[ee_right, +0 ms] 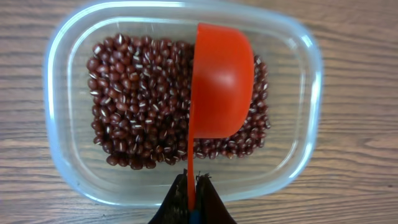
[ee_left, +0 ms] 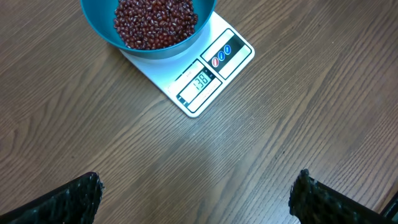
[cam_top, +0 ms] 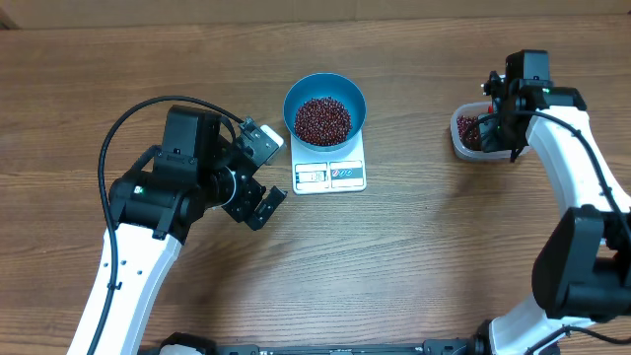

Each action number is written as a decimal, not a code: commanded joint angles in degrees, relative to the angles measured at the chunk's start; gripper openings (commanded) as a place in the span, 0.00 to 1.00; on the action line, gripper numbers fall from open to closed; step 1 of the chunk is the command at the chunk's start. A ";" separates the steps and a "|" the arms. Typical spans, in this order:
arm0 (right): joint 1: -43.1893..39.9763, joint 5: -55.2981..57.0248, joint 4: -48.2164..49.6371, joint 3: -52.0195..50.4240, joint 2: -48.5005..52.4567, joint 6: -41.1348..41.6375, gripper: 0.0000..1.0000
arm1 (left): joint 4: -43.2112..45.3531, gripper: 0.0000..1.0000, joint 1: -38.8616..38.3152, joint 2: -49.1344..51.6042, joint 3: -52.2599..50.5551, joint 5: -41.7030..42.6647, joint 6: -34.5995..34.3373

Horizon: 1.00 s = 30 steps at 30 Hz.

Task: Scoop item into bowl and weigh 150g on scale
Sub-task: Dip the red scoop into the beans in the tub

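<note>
The right gripper (ee_right: 191, 194) is clamped on the thin handle of the red scoop (ee_right: 221, 81). The handle's long axis runs straight out from the fingers, so the cup hangs over the right half of the clear tub (ee_right: 62, 155) and its beans (ee_right: 137, 99). The cup looks turned on edge, and I cannot tell whether it carries any beans. In the overhead view the blue bowl (cam_top: 290, 106), already heaped with beans, sits on the far end of the scale (cam_top: 330, 176) at mid-table. That puts it well to the left of the tub, at roughly the same depth. Any top-up therefore likely travels leftward with the right arm. The display seems to read 138, short of target. The left gripper (cam_top: 264, 205) hovers just left of the scale with its jaws wide apart and holds nothing.
</note>
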 commanded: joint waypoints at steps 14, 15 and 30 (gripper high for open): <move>-0.66 -18.86 -0.85 0.26 2.60 12.85 0.04 | 0.04 1.00 -0.11 0.31 1.51 0.04 0.04; -0.87 -19.23 -0.74 0.26 2.60 14.23 0.04 | 0.04 1.00 -0.11 0.31 1.51 0.04 0.04; -10.86 -31.23 0.63 0.26 2.60 33.29 0.04 | 0.04 1.00 -0.11 0.31 1.51 0.04 0.04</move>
